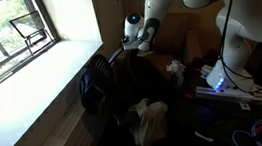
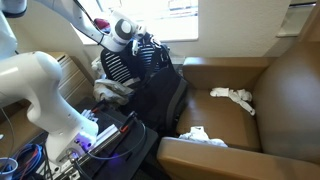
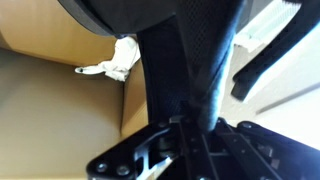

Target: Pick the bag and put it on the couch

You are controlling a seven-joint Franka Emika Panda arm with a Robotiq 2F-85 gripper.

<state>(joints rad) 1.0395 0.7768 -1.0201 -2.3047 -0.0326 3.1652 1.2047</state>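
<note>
There is one black bag (image 2: pixel 150 85), at the centre in both exterior views. One brown couch (image 2: pixel 275 85) fills the right of the frame. Two white rags lie on it, one rag (image 2: pixel 232 97) at centre right and another rag (image 2: pixel 200 135) at lower centre; the wrist view catches only one of them, at upper left. A third pale scrap (image 2: pixel 115 88) shows at left centre, its kind unclear. One arm (image 2: pixel 40 75) and one hand (image 2: pixel 143 42) are in view. One window (image 1: pixel 5 33) sits at upper left. The cables (image 2: pixel 25 160) at lower left are too tangled to count.
</note>
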